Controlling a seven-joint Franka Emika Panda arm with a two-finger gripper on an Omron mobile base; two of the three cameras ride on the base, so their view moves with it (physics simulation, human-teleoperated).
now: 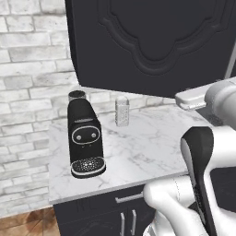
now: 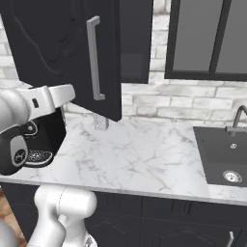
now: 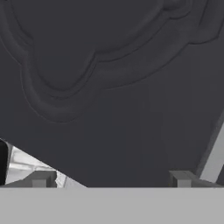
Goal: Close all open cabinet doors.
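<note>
Black cabinet door [image 2: 62, 48] hangs open, swung out over the marble counter [image 1: 152, 147], its silver bar handle [image 2: 94, 58] near the free edge. Gripper [image 3: 111, 177] up close to the door's moulded face, fingers spread apart, nothing held. On the counter below: black coffee machine [image 1: 84, 138], small shaker [image 1: 121, 110]; sink [image 2: 222, 157] well to the right.

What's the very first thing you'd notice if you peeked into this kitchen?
A big black cabinet door with a curvy raised pattern and a long silver handle hangs swung open over the marble counter. Under it, at the counter's left end, stands a black coffee machine. The robot's gripper points straight at the door's face, very close.
</note>
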